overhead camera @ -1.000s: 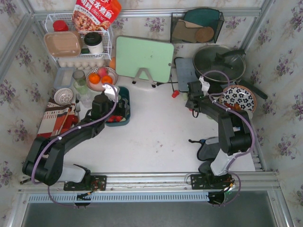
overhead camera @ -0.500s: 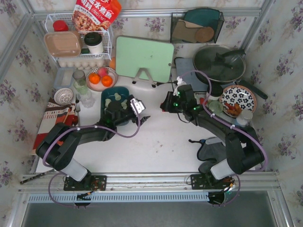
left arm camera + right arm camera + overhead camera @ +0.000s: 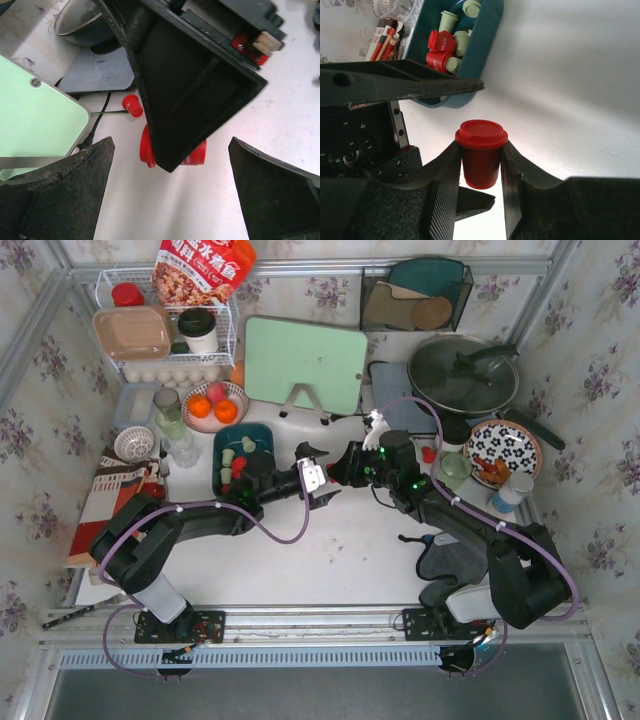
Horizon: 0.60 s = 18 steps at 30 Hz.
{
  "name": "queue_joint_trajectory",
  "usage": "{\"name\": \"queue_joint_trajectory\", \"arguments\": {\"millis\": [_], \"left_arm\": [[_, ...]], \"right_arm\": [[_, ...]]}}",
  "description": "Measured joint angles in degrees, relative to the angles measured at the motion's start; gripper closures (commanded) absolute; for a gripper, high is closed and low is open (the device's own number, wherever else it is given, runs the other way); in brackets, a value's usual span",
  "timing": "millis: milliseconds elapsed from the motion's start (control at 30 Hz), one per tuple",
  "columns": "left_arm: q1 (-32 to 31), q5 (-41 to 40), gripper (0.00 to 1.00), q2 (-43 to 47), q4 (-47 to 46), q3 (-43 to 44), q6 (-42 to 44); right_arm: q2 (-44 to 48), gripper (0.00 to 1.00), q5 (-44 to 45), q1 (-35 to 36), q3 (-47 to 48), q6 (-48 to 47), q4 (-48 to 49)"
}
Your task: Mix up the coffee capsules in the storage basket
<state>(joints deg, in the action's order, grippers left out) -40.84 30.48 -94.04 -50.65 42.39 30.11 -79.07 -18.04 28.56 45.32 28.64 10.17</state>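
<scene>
So, starting at the left: the storage basket (image 3: pixel 219 468) sits on the worktop (image 3: pixel 340 550) with a jumble of red and pale green coffee capsules (image 3: pixel 237 456) in it. Some lie on their sides and they're all bunched together.

Just right of the basket, the left jaws are spread wide with nothing in them, and they point straight at the other arm. Nose to nose with them, the right jaws are pinching a red capsule (image 3: pixel 480 156) by its sides, with the flanged end sticking out past the fingertips. On my left wrist cam that capsule shows between the spread fingers, half hidden behind one of the right arm's fingers.

A bit further right and back, a loose red capsule (image 3: pixel 132 105) lies on the worktop just beside the grey pad (image 3: pixel 100 75).
</scene>
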Motion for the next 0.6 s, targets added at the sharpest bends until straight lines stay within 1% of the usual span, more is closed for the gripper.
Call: {"name": "queue_joint_trajectory", "arguments": {"millis": [67, 133, 200, 400, 467, 600], "left_arm": [[-0.42, -1.18, 0.02, -0.57, 0.37, 0.87, 0.0], [-0.7, -2.36, 0.09, -1.01, 0.92, 1.62, -0.02], [-0.83, -3.02, 0.1, -1.2, 1.11, 1.75, 0.0], [-1.73, -4.11, 0.29, -1.66, 1.68, 1.77, 0.44], [-1.95, -4.61, 0.38, -1.81, 1.4, 1.36, 0.74], [-2.25, -5.6, 0.58, -1.84, 1.2, 0.35, 0.92]], "right_arm": [[0.24, 0.73, -0.31, 0.22, -0.31, 0.0, 0.52], [0.52, 0.73, -0.55, 0.31, -0.76, 0.0, 1.03], [0.74, 0.72, -0.85, 0.37, -1.16, 0.02, 1.31], [1.11, 0.68, -1.64, 0.37, -1.73, 0.61, 1.86], [1.09, 0.66, -1.88, 0.37, -1.73, 0.61, 1.88], [0.72, 0.52, -2.64, 0.37, -1.6, 0.7, 1.92]]}}
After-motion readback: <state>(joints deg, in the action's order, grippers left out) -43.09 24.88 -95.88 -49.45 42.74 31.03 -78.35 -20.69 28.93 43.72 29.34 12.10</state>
